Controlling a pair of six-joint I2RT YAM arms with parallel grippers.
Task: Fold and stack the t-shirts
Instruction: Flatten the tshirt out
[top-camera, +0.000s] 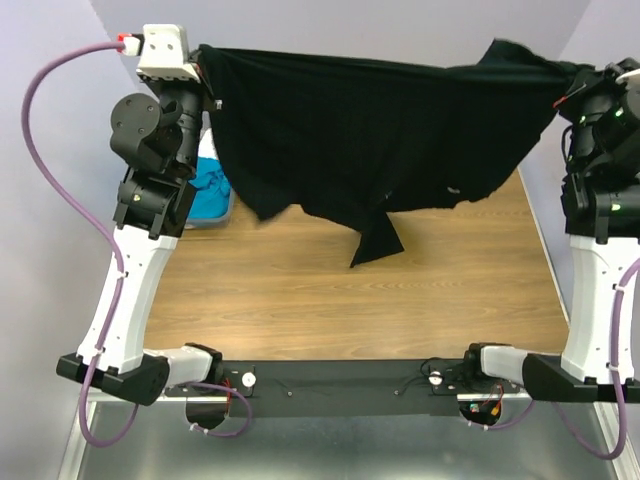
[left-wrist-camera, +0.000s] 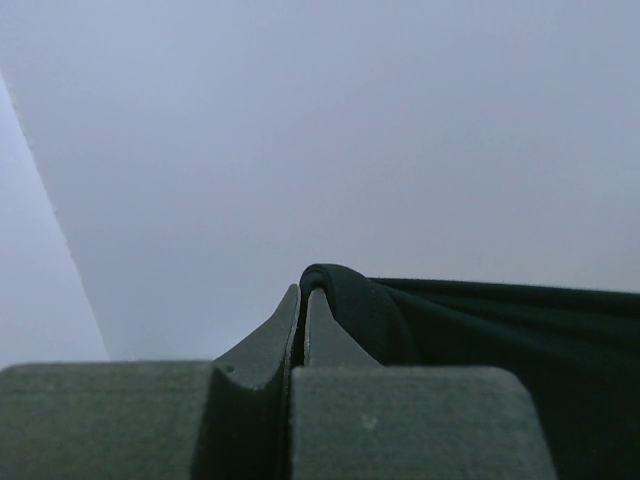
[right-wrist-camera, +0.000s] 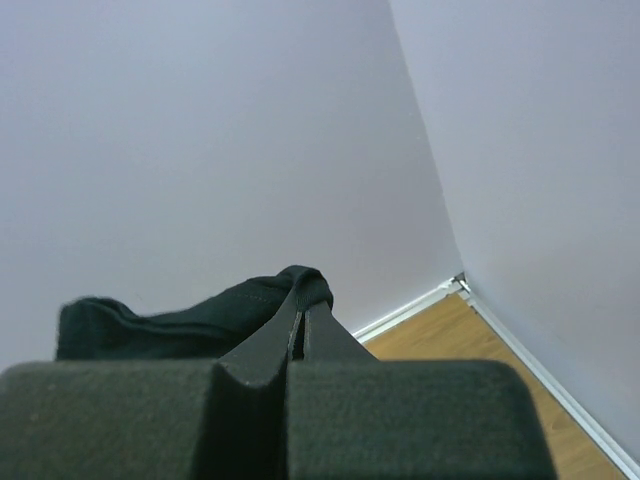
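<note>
The large black t-shirt (top-camera: 370, 130) hangs spread wide in the air above the far half of the table, its lower edge and one sleeve dangling. My left gripper (top-camera: 205, 68) is shut on its left top corner; in the left wrist view my left gripper (left-wrist-camera: 303, 300) pinches a black fold (left-wrist-camera: 450, 320). My right gripper (top-camera: 570, 85) is shut on its right top corner; in the right wrist view my right gripper (right-wrist-camera: 303, 315) pinches a bunch of black cloth (right-wrist-camera: 190, 315). The turquoise-blue t-shirt (top-camera: 212, 185) lies crumpled at the left. The white t-shirt is partly in view beside it.
The turquoise shirt lies in a clear plastic bin (top-camera: 205, 222) behind my left arm. The wooden table (top-camera: 350, 300) lies below the hanging shirt. Lilac walls close the back and both sides. A white rail (right-wrist-camera: 420, 305) runs along the table's far right corner.
</note>
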